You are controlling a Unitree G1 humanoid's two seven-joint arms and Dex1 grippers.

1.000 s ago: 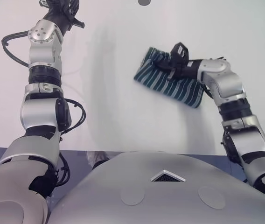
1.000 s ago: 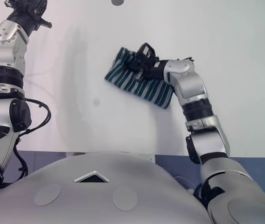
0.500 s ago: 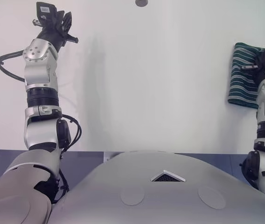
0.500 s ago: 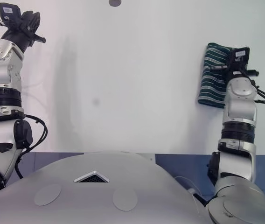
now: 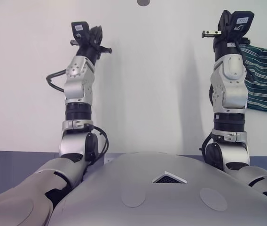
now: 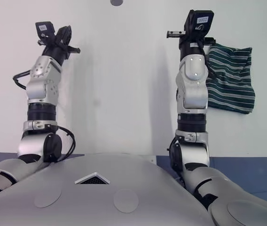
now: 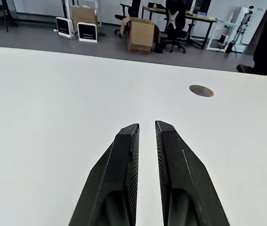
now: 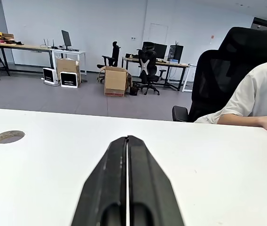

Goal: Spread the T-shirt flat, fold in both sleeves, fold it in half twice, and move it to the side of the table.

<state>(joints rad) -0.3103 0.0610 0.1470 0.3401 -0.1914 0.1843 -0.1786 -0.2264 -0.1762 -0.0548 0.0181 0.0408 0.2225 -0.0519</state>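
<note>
The T-shirt (image 5: pixel 265 77), dark green with white stripes, lies folded into a small packet at the right side of the white table (image 5: pixel 147 94). My right gripper (image 5: pixel 227 29) is raised just left of the shirt and apart from it. In the right wrist view this gripper (image 8: pixel 127 137) is shut and empty, over bare tabletop. My left gripper (image 5: pixel 90 40) is raised over the table's left half, far from the shirt. In the left wrist view its fingers (image 7: pixel 129 136) stand a narrow slit apart, with nothing between them.
A round grey grommet (image 5: pixel 143 2) sits in the tabletop at the far middle, also seen as the grommet (image 7: pixel 201 90) in the left wrist view. Beyond the far edge are office chairs and boxes (image 7: pixel 140 33). Bare tabletop stretches between the two arms.
My right gripper carried the folded shirt from the table's middle to its right side, let it go and rose beside it. My left arm swung in toward the middle.
</note>
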